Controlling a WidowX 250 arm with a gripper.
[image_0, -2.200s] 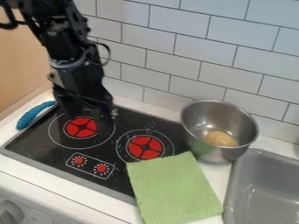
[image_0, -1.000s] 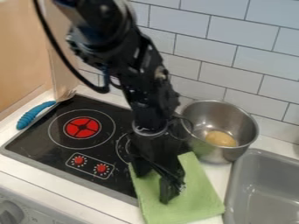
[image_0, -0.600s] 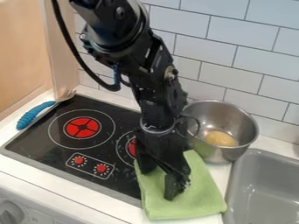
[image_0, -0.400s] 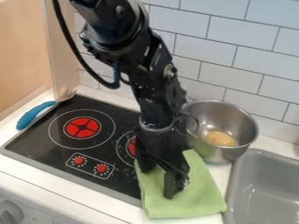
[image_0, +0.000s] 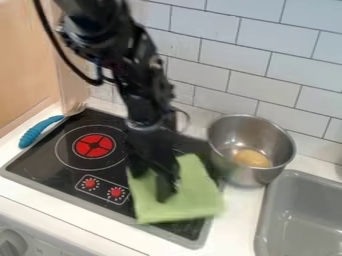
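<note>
My gripper (image_0: 151, 187) points down over the right part of the stove, its fingers apart and touching the green cloth (image_0: 194, 192). Part of the cloth shows between the fingers. The cloth lies across the stove's right side, covering the right burner, and its right edge is blurred and extends over the counter. Just right of the gripper and behind the cloth stands a metal pot (image_0: 234, 172) with a yellowish, rounded item (image_0: 252, 158) inside.
The black stove top (image_0: 53, 157) has a red left burner (image_0: 93, 145) and two red knob marks. A blue-handled utensil (image_0: 37, 131) lies at its left edge. The grey sink (image_0: 304, 215) is at the right, and a tiled wall (image_0: 267, 65) stands behind.
The gripper came from above the left burner to the cloth, then moved left and toward the wall. The cloth shifted slightly right, then travelled left with the gripper onto the stove.
</note>
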